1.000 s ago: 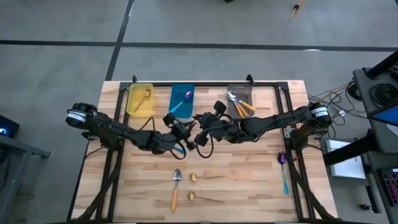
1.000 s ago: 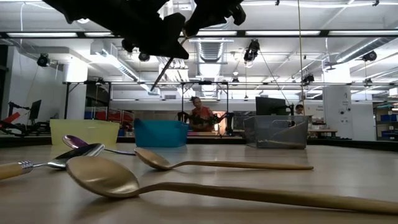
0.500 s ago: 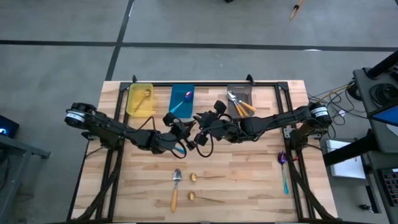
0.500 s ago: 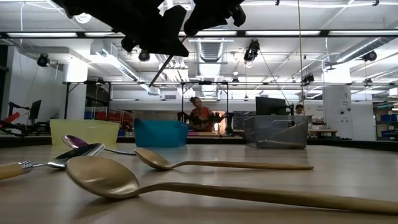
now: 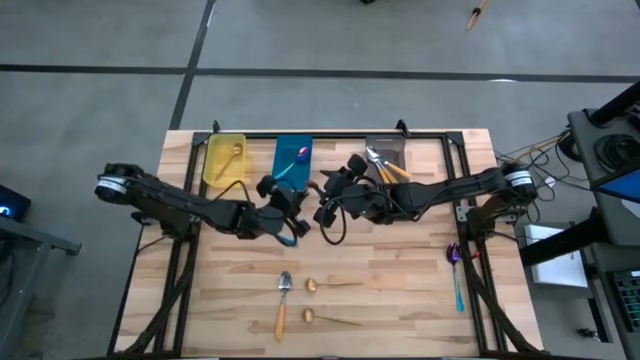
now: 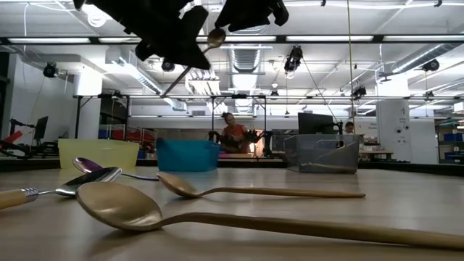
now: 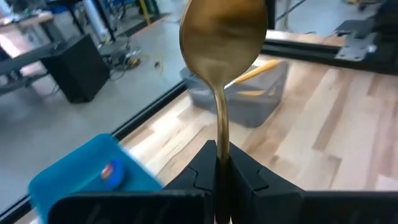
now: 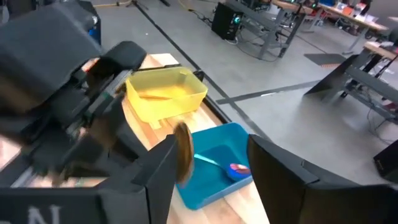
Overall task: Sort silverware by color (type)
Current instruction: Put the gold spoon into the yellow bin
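Observation:
Above the table's middle my left gripper [image 5: 296,207] is shut on a thin gold spoon [image 7: 222,43]. The spoon's bowl [image 6: 215,35] points up and away from the fingers. My right gripper [image 5: 324,199] faces it, open. In the right wrist view the bowl [image 8: 181,153] stands edge-on between my right gripper's [image 8: 214,157] spread fingers, close to one of them; whether it touches, I cannot tell. On the near half of the table lie two gold spoons [image 5: 322,285] [image 5: 326,319], an orange-handled silver spoon [image 5: 283,300] and, at the right, a purple spoon with a teal handle [image 5: 456,270]. My left gripper pinches the gold spoon's thin handle [image 7: 219,148] between its two fingers. The handle runs on along the fingers and past their ends. In the low view the spoon slants, bowl uppermost, its handle end [image 6: 172,81] sticking out below the gripper. It is clear of the table.
Along the far edge stand a yellow bin [image 5: 224,160] with a gold spoon, a blue bin [image 5: 292,162] with a purple spoon and a grey bin [image 5: 386,160] with orange-handled spoons. A person sits in the room beyond the table [image 6: 233,133].
My right gripper has opened and let go of the gold spoon's bowl, rising slightly. My left gripper, still shut on the handle, has shifted a little and rolled, and the spoon's bowl now shows free between the two grippers.

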`<action>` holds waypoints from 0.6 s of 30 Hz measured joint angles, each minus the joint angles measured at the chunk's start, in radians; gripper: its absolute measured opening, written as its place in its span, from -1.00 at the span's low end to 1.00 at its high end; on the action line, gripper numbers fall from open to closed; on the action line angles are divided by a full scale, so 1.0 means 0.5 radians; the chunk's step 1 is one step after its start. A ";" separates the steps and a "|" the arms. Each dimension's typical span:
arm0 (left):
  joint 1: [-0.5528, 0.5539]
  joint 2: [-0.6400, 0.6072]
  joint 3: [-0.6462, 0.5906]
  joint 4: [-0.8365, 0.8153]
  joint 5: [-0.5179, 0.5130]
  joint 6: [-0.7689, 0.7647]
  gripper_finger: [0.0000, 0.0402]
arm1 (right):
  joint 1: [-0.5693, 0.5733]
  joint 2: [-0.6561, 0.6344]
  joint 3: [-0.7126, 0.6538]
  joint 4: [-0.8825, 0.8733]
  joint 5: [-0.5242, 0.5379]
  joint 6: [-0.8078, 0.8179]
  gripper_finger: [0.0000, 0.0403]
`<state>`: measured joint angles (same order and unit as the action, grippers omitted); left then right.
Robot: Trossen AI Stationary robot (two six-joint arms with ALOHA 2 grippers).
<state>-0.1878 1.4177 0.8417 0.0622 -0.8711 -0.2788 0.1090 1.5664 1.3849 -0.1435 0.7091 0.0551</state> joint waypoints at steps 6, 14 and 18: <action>0.235 -0.258 0.001 -0.561 0.247 -0.226 -1.00 | -0.022 -0.085 0.025 -0.070 0.001 -0.104 -0.07; 0.978 -0.521 0.001 -1.294 0.776 -0.329 -1.00 | -0.032 -0.234 0.025 -0.545 -0.002 -0.110 -0.07; 1.468 -0.540 0.000 -1.480 0.914 -0.277 -1.00 | -0.043 -0.289 0.013 -0.868 -0.002 -0.011 -0.07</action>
<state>0.5460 1.1478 0.8417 -0.6778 -0.4141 -0.4174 0.0873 1.4221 1.3916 -0.5776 0.7082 0.0496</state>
